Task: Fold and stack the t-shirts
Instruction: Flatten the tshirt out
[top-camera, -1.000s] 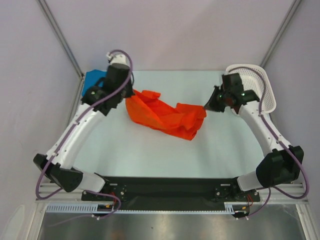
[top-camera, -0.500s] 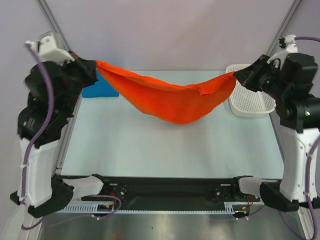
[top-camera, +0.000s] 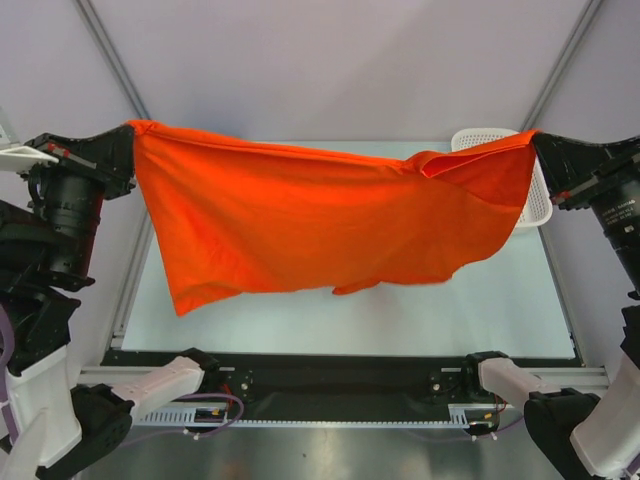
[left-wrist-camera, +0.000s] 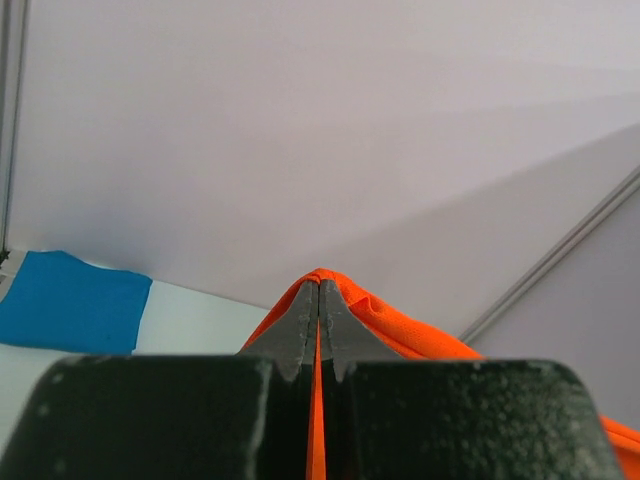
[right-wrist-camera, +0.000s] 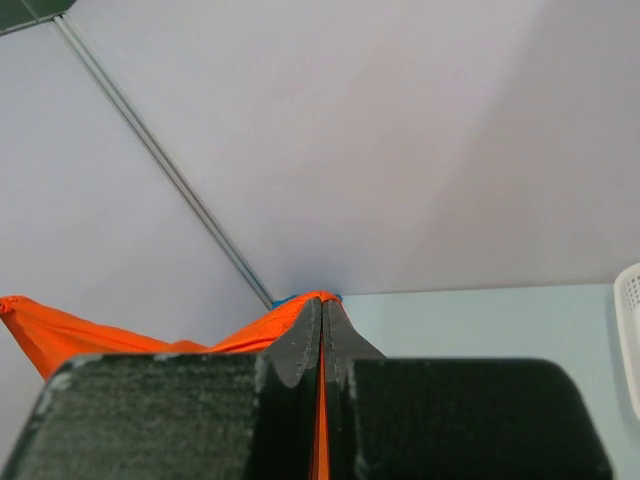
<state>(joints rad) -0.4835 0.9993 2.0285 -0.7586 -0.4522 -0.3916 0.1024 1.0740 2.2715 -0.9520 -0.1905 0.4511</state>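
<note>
Pale lilac walls (top-camera: 330, 60) close in a light desk (top-camera: 350, 315). Above that desk the orange-red t-shirt (top-camera: 320, 225) hangs spread wide in the air like a banner. In the top view its upper edge runs from about 10 o'clock to about 2 o'clock, sagging a little in the middle. The lower hem hangs free and reaches furthest down at the 8 o'clock side; whether it brushes the desk cannot be told.

The left tool (top-camera: 128, 138) pinches the corner at 10 o'clock. The left wrist view shows its jaws pressed together with only a sliver of orange cloth between them. The right tool (top-camera: 542, 145) is clamped just as tightly on the 2 o'clock corner, and a small flap of fabric is flopped over just beside it.

A white basket (top-camera: 482, 136) sits at the 2 o'clock corner of the desk, partly behind the cloth. The blue t-shirt (left-wrist-camera: 70, 315) shows plainly only in the left wrist view, lying flat on the desk at 8 o'clock of that picture. From above the orange one hides it, but it is already folded.

Judging by this, the task is well under way. The orange shirt is opened out but has no fold in it; it has yet to be laid flat, folded and squared. Nothing is stacked, but the blue shirt is already folded.
</note>
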